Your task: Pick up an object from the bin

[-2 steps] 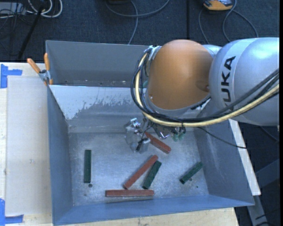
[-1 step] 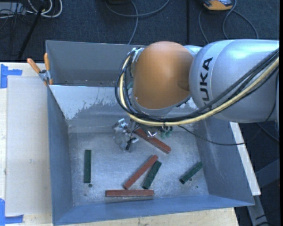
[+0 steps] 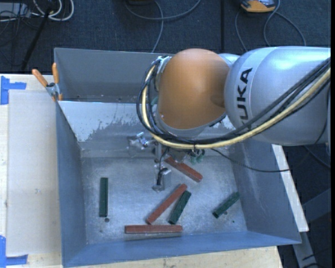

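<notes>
Grey bin (image 3: 72, 166) floor carries scattered sticks (image 3: 103, 197). Gripper (image 3: 160, 183) hangs low over it, nothing visibly held; apart or together, I cannot tell. Nearest, a brown stick (image 3: 185, 170) lies just beside it, toward the arm. The pick looks not yet made.

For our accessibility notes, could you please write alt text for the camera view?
A silver robot arm with an orange wrist cover reaches from the right, its pincer down in a grey metal bin, close beside a brown stick. Two more brown sticks and three dark green sticks lie scattered on the bin floor.
</notes>
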`<action>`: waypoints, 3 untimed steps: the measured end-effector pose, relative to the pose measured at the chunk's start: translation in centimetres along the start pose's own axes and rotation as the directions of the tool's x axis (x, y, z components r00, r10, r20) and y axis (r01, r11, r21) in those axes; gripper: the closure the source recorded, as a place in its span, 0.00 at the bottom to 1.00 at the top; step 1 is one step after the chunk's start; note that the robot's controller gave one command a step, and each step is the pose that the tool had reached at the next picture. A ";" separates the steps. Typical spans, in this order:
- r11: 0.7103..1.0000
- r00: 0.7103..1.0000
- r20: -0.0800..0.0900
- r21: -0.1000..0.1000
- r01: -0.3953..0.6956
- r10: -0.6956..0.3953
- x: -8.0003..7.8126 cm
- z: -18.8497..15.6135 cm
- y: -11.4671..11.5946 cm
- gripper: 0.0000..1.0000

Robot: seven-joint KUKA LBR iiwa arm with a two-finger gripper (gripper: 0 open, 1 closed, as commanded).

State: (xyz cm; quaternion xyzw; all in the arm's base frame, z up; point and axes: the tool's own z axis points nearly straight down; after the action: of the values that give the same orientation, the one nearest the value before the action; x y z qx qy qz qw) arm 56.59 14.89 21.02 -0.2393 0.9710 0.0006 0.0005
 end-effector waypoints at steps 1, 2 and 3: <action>0.978 0.978 -0.010 -0.005 0.210 -0.210 6.5 11.8 2.6 0.00; 0.948 0.948 0.006 0.005 0.319 -0.319 7.4 13.9 3.6 0.00; 0.949 0.949 0.002 0.002 0.314 -0.314 7.5 13.9 3.7 1.00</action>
State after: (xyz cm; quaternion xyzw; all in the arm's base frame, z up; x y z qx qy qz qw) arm 48.24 14.66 7.07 -0.3907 0.9205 0.0002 0.0020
